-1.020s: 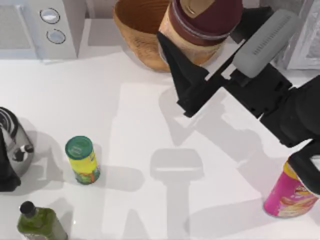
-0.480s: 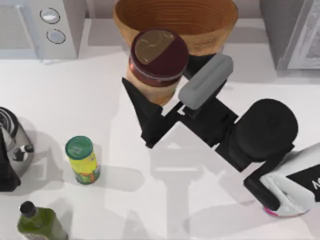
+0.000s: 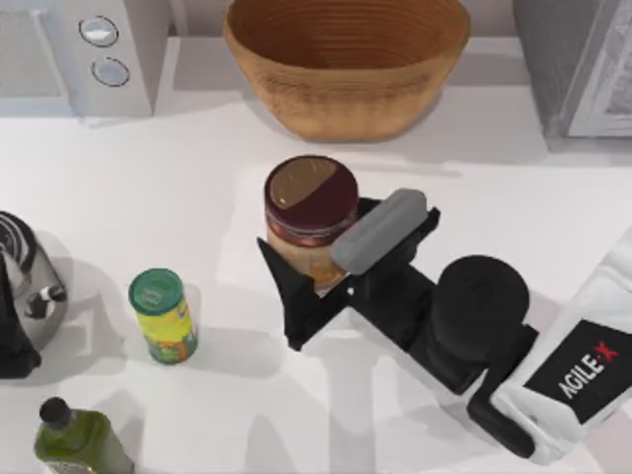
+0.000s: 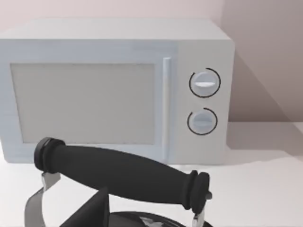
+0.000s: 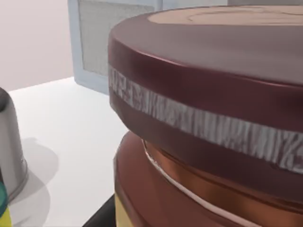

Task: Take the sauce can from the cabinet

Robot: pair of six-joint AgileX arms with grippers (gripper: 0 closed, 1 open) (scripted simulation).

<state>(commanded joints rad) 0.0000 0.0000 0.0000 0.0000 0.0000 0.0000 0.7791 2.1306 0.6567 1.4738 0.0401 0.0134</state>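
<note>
The sauce can (image 3: 309,197), with a maroon and tan top and tan-orange sides, stands upright in the middle of the table. My right gripper (image 3: 314,225) is shut on the sauce can, one black finger on each side of it. Whether the can rests on the tabletop or hangs just above it, I cannot tell. Close up in the right wrist view, the sauce can (image 5: 213,94) shows its maroon rim. The cabinet (image 3: 578,59), grey with a white framed door, stands at the back right. My left arm stays parked at the far left.
A wicker bowl (image 3: 346,59) sits at the back centre, just behind the can. The white appliance (image 3: 84,49) with two knobs is at the back left. A green-lidded yellow can (image 3: 163,316), a green bottle (image 3: 74,439) and a grey kettle (image 3: 30,286) stand at the left.
My right gripper has carried the sauce can from the back right, past the wicker bowl, leftward and down to the table's middle. The left arm has not moved.
</note>
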